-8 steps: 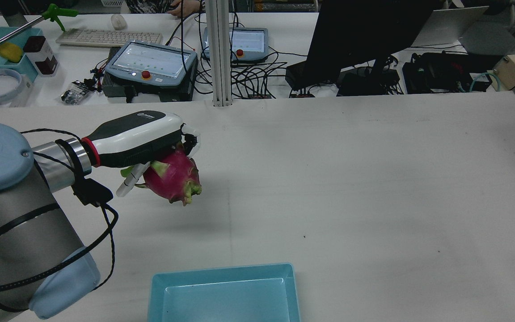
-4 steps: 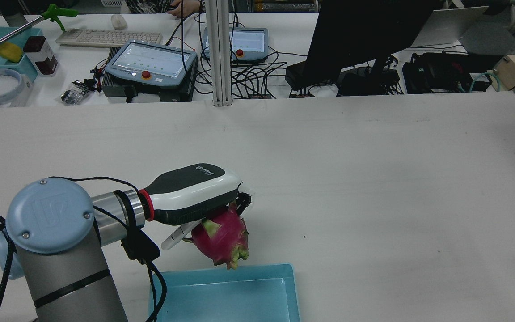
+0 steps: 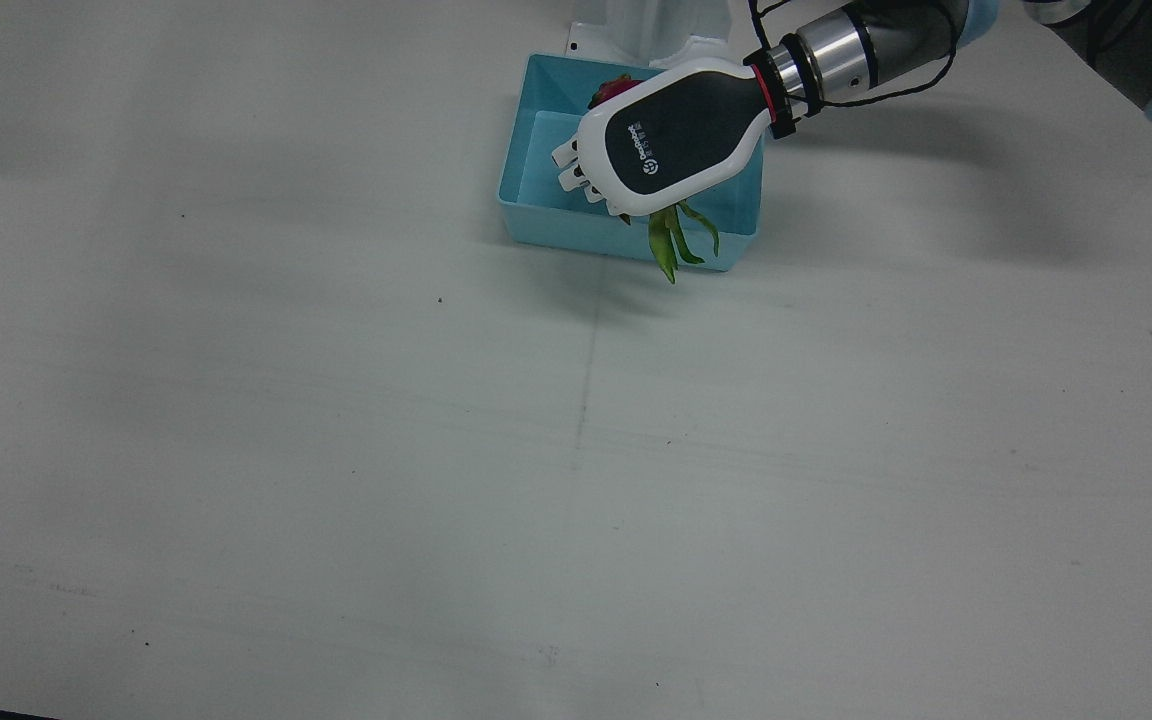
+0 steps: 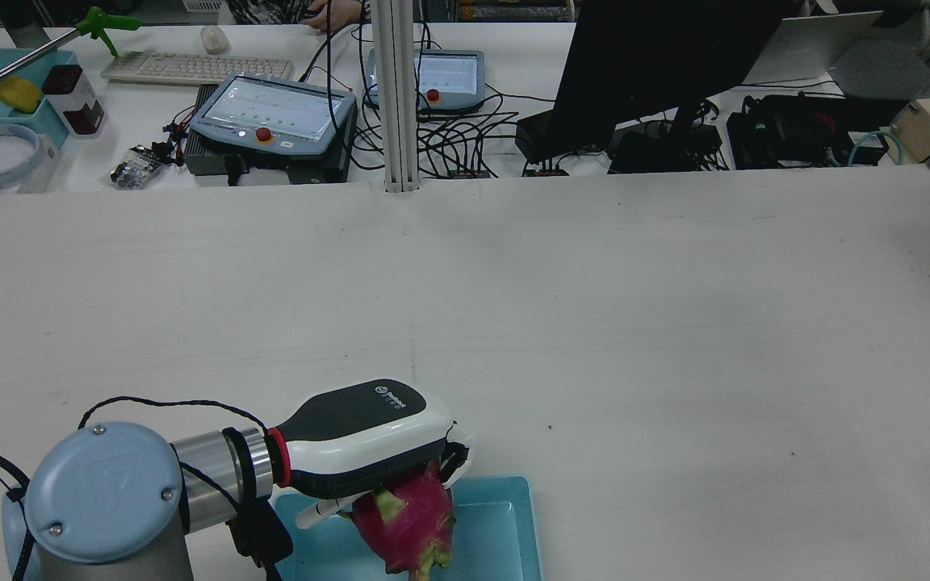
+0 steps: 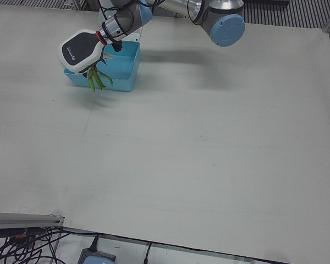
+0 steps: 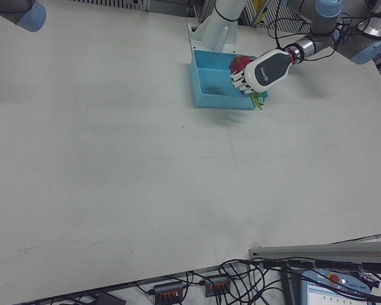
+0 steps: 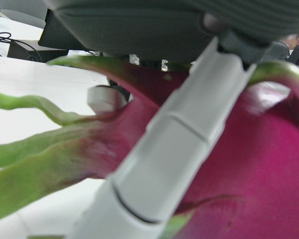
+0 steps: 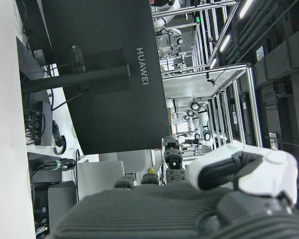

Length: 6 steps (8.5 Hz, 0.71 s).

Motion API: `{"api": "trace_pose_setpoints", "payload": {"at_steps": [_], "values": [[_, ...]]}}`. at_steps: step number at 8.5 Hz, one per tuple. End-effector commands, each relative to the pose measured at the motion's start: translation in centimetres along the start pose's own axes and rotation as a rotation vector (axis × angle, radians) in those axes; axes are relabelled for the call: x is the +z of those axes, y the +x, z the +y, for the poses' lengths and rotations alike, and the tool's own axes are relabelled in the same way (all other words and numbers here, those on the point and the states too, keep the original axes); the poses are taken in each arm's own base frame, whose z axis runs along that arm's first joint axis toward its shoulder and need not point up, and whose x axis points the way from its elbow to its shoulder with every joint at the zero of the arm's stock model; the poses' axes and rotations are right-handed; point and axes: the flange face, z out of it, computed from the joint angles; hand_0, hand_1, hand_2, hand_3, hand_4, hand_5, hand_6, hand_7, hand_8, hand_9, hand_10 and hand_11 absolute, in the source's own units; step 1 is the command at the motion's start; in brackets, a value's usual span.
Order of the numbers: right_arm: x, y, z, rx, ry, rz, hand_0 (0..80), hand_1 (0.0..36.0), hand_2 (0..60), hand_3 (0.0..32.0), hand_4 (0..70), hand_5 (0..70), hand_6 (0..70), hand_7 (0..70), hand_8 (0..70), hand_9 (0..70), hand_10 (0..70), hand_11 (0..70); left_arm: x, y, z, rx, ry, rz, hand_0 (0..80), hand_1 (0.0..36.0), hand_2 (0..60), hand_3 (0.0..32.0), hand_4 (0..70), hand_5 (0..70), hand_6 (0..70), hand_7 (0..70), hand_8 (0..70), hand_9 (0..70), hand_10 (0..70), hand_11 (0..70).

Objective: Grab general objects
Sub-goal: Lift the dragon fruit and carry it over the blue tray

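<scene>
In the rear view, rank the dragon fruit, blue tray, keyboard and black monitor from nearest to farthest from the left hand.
1. Dragon fruit: held under the left hand.
2. Blue tray: directly below, at the bottom edge.
3. Keyboard and black monitor: on the far desk, upper left and upper right; too close to call.

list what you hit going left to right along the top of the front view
blue tray → fingers of the left hand → green leaves of the dragon fruit → metal wrist
</scene>
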Motion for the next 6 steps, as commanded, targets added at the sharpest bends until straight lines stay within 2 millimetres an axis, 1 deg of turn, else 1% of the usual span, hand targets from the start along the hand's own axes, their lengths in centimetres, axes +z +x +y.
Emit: {"api": "trace_pose_setpoints", "payload": {"at_steps": [1, 2, 4, 5, 6], "values": [[0.0, 0.0, 0.0, 0.0, -0.001, 0.001, 0.0, 0.0, 0.0, 0.0, 0.0, 0.0, 0.0, 0.0, 0.0, 0.0, 0.0, 0.0, -0.4, -2.8, 5.6, -0.028, -0.094, -0.02, 80.0, 36.0, 60.0, 0.0, 58.0, 70.0, 70.0, 70.0, 70.0, 70.0, 70.0, 70.0], [0.0, 0.0, 0.0, 0.0, 0.0, 0.0, 0.0, 0.0, 0.0, 0.0, 0.0, 0.0, 0.0, 0.0, 0.0, 0.0, 0.0, 0.0, -0.5, -2.9, 5.5, -0.029, -0.103, -0.022, 80.0, 36.0, 60.0, 0.0, 58.3, 70.0, 70.0, 70.0, 70.0, 70.0, 70.0, 70.0], [0.0, 0.0, 0.0, 0.0, 0.0, 0.0, 0.0, 0.0, 0.0, 0.0, 0.0, 0.0, 0.0, 0.0, 0.0, 0.0, 0.0, 0.0, -0.8, -2.5, 6.1, -0.031, -0.155, -0.015, 80.0, 36.0, 60.0, 0.0, 59.4, 70.0, 70.0, 70.0, 70.0, 70.0, 70.0, 70.0], [0.0, 0.0, 0.0, -0.002, 0.0, 0.0, 0.0, 0.0, 0.0, 0.0, 0.0, 0.0, 0.0, 0.0, 0.0, 0.0, 0.0, 0.0, -1.2, -1.8, 6.3, -0.032, -0.182, 0.002, 80.0, 36.0, 60.0, 0.0, 57.8, 70.0, 70.0, 70.0, 70.0, 70.0, 66.4, 70.0], [0.0, 0.0, 0.0, 0.0, 0.0, 0.0, 0.0, 0.0, 0.0, 0.0, 0.0, 0.0, 0.0, 0.0, 0.0, 0.0, 0.0, 0.0, -1.3, -1.5, 6.6, -0.035, -0.212, 0.008, 55.0, 36.0, 60.0, 0.0, 40.0, 70.0, 50.6, 60.6, 47.9, 56.8, 44.8, 64.9]]}}
